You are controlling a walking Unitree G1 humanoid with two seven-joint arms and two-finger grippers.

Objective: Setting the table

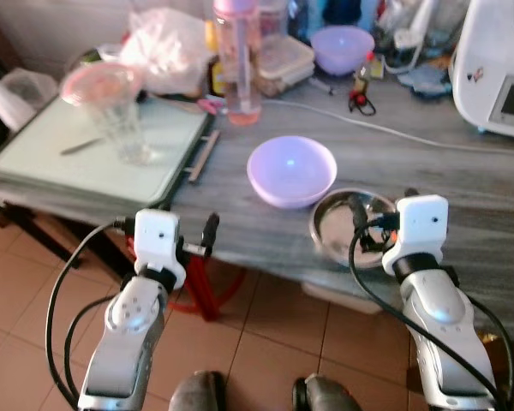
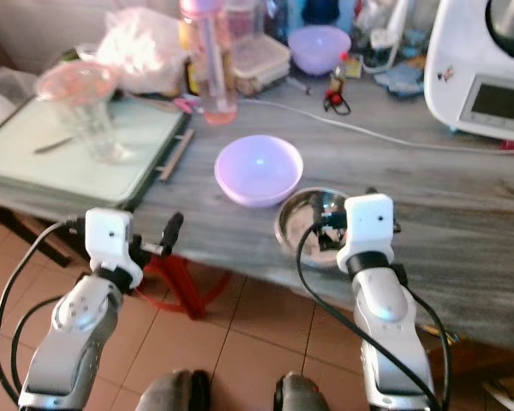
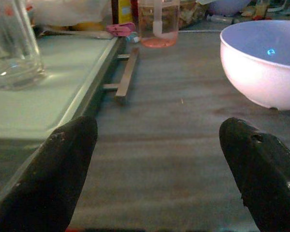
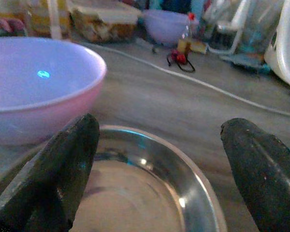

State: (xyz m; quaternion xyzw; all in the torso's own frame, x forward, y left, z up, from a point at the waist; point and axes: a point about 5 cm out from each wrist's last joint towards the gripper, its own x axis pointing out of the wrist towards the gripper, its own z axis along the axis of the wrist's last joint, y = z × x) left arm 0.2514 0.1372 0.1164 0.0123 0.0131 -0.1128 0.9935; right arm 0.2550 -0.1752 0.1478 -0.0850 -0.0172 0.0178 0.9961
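1. Both arms were up at the table's near edge. My right gripper (image 1: 360, 224) sat over the steel bowl (image 1: 334, 224), fingers spread wide, nothing held. My left gripper (image 1: 207, 233) hung just off the edge w/ fingers also wide apart and empty.
2. Steel bowl lay near the front edge of the table (image 1: 463, 180), touching or almost touching the pink bowl (image 1: 291, 169) behind it on the left; I couldn't tell which from the head views. Right wrist view showed the steel rim (image 4: 203, 193) between my fingers (image 4: 63, 164), pink bowl (image 4: 38, 87) just beyond.
3. Step in hand, as I judged it: grab the steel bowl w/ the right gripper for setting out.
4. To do it well, I reckoned I'd pinch the rim on the side away from the pink bowl, one finger inside, one outside. Rim looked thin and slick, so a firm, square bite mattered.
5. Lifting straight up before moving sideways would've avoided nudging the pink bowl.
6. Risk: bowl was close to the edge, so a push toward me could've tipped it off.
7. Further left stood a glass (image 1: 120, 111) on a tray (image 1: 34, 163), well apart from both grippers.
8. White cable (image 1: 385, 130) ran across the table behind the bowls, away from the lift path.
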